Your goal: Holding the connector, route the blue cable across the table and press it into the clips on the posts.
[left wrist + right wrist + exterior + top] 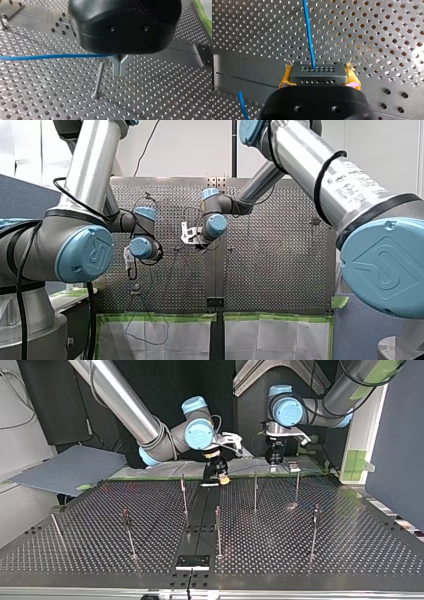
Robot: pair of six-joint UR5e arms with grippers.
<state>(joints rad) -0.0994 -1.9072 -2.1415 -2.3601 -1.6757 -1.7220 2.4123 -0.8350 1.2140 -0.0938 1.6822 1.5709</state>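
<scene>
Two pincers hang side by side over the far edge of the perforated table (325, 560) in the top view. Leftmost there is my right pincer (218, 479). A yellow pad (225, 480) shows at its tip, but what it grips is too small to tell in that view. The right wrist view makes it plain: the yellow pads sit on either side of the grey connector (317, 72) and are clamped narrow on it. The blue cable (308, 35) leaves the connector's face and runs straight ahead of the pincer over the holes. A second short stretch of blue shows lower down, beside the pincer's black body.

Further right in the top view, my left pincer (273, 461) hangs near a clip-topped post (297, 487). The cable is too thin to make out there. The left wrist view shows this pincer's metal fingers (117, 67) closed together. The blue cable comes in from one side and ends at their roots, just under the black body. An upright steel post (99, 75) stands just beside the fingertips.

The front view shows both pincers near each other, with their fingers too small to read.
</scene>
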